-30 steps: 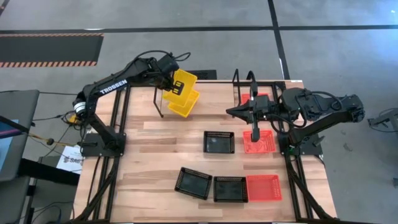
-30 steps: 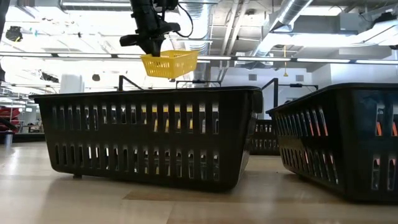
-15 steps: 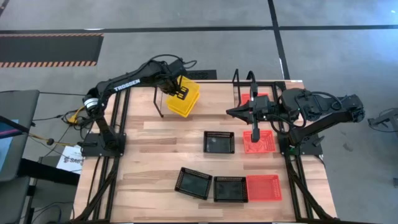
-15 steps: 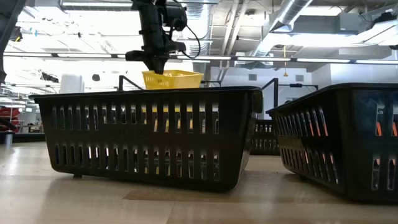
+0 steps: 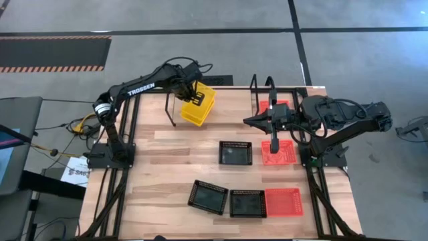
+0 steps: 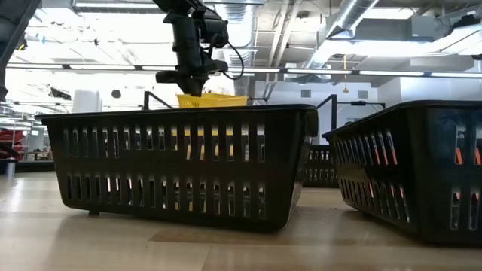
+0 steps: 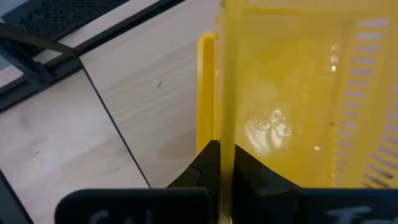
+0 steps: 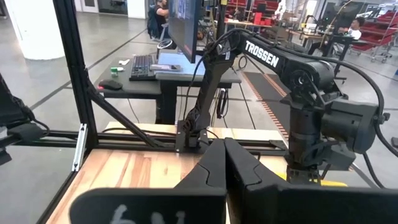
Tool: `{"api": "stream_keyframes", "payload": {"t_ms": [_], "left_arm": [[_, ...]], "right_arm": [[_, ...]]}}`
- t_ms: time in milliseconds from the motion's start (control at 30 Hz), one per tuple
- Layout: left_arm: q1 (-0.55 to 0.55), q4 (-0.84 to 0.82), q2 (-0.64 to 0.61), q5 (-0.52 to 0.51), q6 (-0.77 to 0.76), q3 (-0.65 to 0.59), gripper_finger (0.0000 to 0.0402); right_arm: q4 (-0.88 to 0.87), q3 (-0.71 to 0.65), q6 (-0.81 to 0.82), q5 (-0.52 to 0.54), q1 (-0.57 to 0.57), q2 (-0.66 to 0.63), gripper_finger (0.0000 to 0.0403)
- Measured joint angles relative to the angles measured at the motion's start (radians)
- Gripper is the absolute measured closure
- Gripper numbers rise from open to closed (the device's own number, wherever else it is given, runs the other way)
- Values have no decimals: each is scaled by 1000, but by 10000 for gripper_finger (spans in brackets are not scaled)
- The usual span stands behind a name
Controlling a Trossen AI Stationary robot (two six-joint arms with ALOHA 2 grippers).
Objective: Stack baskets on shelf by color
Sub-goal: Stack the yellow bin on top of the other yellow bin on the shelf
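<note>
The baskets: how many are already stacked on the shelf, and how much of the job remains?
Done: one yellow basket already lies on the shelf.
In hand: the left gripper is shut on a second yellow basket and has lowered it onto the first.
Left: three black baskets and three red baskets sit on the table. The right gripper waits shut over the table, holding nothing.

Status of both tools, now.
Left tool: shut on the rim of the yellow basket, at the shelf's left end.
Right tool: shut, holding nothing, above the red-orange basket.
</note>
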Motion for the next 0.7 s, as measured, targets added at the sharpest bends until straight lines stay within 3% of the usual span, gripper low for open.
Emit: {"api": "stream_keyframes", "payload": {"t_ms": [700], "left_arm": [[-14, -10, 0, 50, 24, 0, 401]], "right_arm": [[0, 0, -3, 0, 0, 0, 395]]}}
